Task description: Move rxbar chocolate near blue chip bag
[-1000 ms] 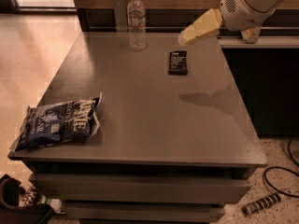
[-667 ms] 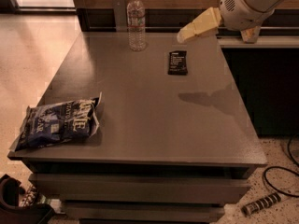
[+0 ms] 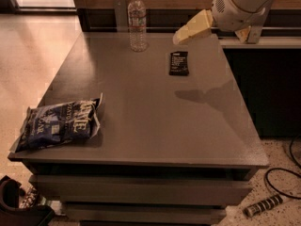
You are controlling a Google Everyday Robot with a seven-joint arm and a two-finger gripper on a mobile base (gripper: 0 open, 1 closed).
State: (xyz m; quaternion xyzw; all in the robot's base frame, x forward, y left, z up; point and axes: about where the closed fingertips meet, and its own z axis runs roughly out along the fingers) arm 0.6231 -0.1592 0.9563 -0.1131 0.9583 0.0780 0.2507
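Note:
The rxbar chocolate [image 3: 178, 63], a small flat black wrapper with white lettering, lies on the grey table [image 3: 150, 126] toward the far right. The blue chip bag [image 3: 59, 125], crinkled dark blue with white lettering, lies at the table's near left corner. My gripper [image 3: 181, 36], with pale yellowish fingers, hangs in the air at the end of the white arm, above and just behind the rxbar, not touching it. It holds nothing that I can see.
A clear plastic water bottle [image 3: 137, 22] stands upright at the table's far edge, left of the gripper. A dark counter [image 3: 263, 79] stands right of the table. Cables [image 3: 282, 178] and a dark object [image 3: 19, 206] lie on the floor.
The gripper has drifted slightly to the left, toward the rxbar. The rxbar, chip bag and bottle have not moved.

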